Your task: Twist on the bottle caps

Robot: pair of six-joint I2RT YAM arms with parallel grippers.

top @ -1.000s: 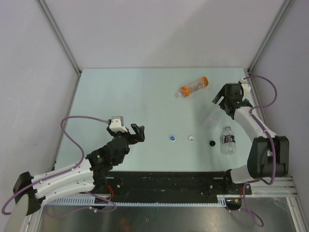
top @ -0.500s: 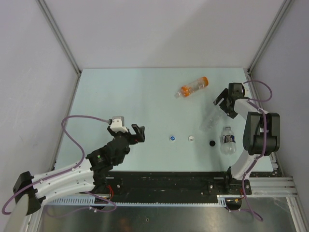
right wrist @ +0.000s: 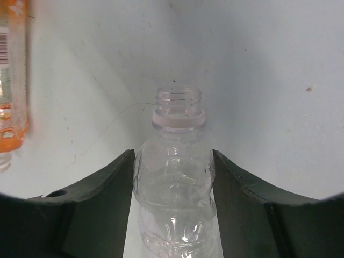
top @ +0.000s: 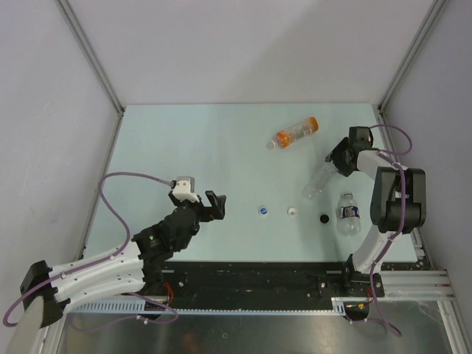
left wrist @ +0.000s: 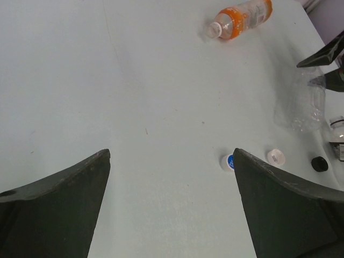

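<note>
Nothing is screwed on yet: three bottle caps [top: 293, 212] lie loose right of centre on the table [top: 184, 147], the left gripper [left wrist: 171, 156] has its jaws wide and empty, and the right gripper [right wrist: 173, 156] has its jaws against both sides of the uncapped clear bottle [right wrist: 173, 204] at right.

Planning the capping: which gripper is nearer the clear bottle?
Right. The right gripper straddles the clear bottle, touching its sides; the left gripper hovers far to its left.

Pale green table [top: 184, 147] — grey walls [top: 243, 44]
</note>
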